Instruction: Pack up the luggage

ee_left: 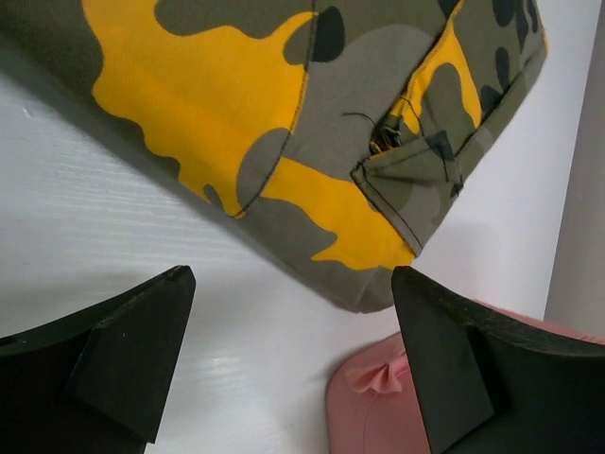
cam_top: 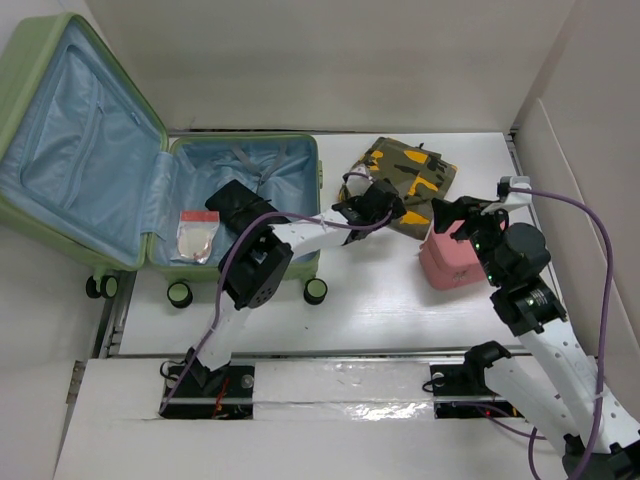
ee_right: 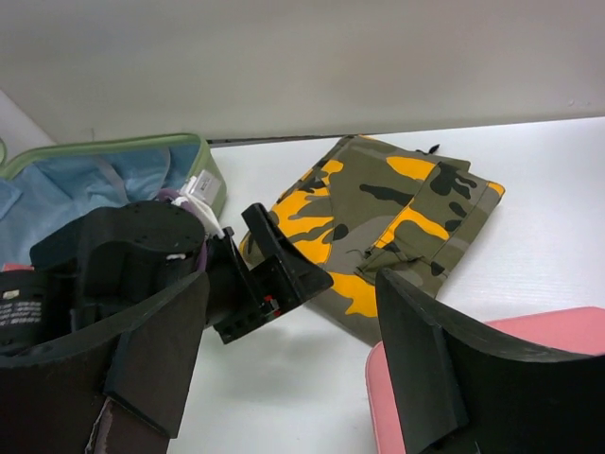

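Green luggage [cam_top: 90,130], camouflage garment [cam_top: 405,175] alongside

The left arm [cam_top: 255,270] folds at its elbow and reaches toward two o'clock, its left gripper [cam_top: 372,205] with fingers spread wide apart. The right arm [cam_top: 525,290] leans toward eleven o'clock, and the right gripper [cam_top: 462,215] is likewise spread.

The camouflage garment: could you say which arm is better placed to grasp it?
Probably left: the open left gripper is beside the garment, nearer the luggage; the right gripper hangs over the pink box.
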